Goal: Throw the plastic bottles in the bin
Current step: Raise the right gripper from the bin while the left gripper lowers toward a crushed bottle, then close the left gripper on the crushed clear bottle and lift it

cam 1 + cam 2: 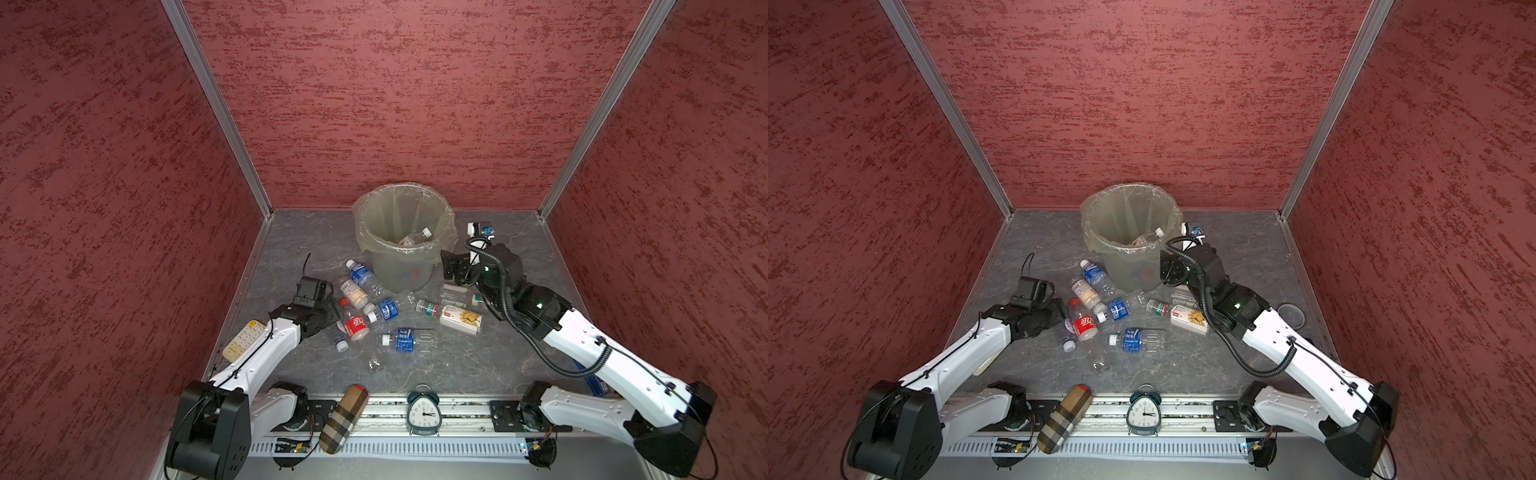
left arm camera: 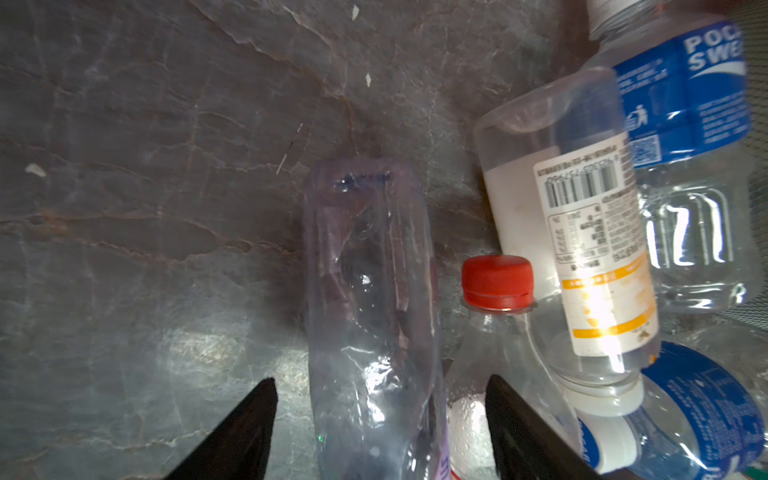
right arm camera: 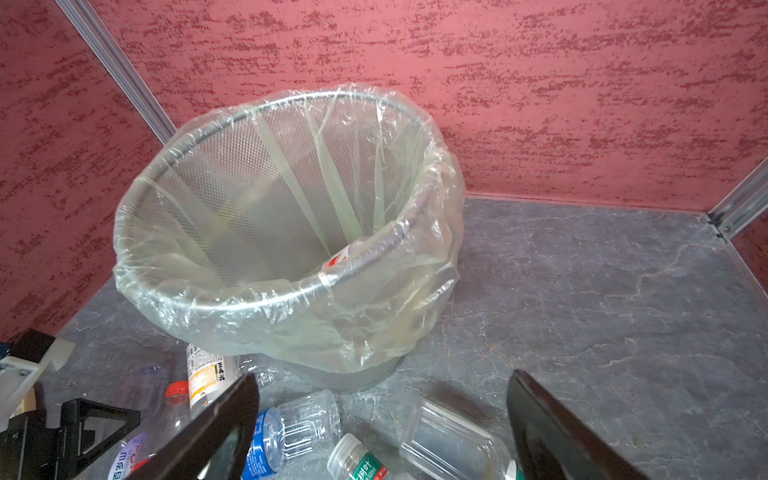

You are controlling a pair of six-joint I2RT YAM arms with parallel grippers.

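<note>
Clear crushed bottle [image 2: 370,291] lies inside the left gripper [image 2: 380,380], gaps either side.

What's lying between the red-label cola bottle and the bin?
Two bottles: the white-and-yellow-label bottle, next to the red-label cola bottle, then the blue Pocari Sweat bottle, nearest the bin. Both top views show it.

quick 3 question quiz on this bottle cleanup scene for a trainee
1. True or false: the bin is empty.
2. Which arm's fingers straddle the crushed bottle? A left, B right
3. Fill in: the cap beside that bottle is ____.
Key: 1 false, a bottle lies inside. 2 A, the left fingers. 3 red.
</note>
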